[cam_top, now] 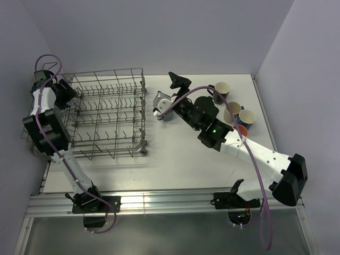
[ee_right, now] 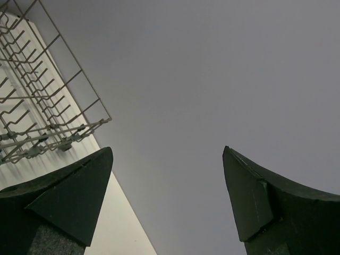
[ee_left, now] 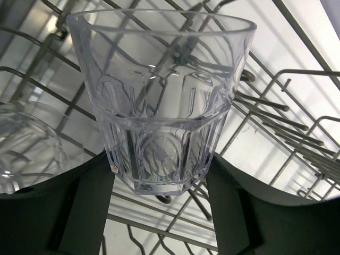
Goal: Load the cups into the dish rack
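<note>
Where the left gripper [ee_left: 159, 172] clamps the clear tumbler [ee_left: 159, 90] at its base, long axis running outward from the claw, tines of the dish rack [ee_left: 297, 127] lie directly beyond it; right gripper [ee_right: 167, 196] agape, empty, near the mugs [cam_top: 234, 111].

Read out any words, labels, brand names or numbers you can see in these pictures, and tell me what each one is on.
None: no text can be read in any view.
The glass tumbler shows only moulded facets, no lettering.
The dish rack is bare wire with no tag in sight.
The cups on the table show no print from above; any small marks would be too small to tell.
</note>
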Robot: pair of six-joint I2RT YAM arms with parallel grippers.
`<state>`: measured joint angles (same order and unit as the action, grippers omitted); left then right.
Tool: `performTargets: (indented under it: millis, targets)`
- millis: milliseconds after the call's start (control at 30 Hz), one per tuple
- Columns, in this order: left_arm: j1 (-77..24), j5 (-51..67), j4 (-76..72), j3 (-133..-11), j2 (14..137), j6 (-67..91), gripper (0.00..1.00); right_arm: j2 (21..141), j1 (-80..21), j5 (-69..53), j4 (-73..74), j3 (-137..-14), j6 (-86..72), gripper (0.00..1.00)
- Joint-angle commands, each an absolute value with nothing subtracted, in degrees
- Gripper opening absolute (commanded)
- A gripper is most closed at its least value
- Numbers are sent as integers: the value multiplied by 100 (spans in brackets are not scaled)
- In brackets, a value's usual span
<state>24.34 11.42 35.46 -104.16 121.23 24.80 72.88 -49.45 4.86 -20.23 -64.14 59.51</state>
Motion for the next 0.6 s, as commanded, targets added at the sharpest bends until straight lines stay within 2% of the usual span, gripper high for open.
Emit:
performTargets:
  millis: [0,233,567]
  targets:
    - [2373,1266,3709,-10362,11813,2672,0,7128,-4887,448,-2303,-6381,5933,91]
    - [2276,941,3727,-10327,11356,2277,0,7189,-4799,518,-2171,-6627,5555,91]
    - [1882,185,3244,-9792,10082,1170,0,7260,-4527,563,-1504,-7259,4510,92]
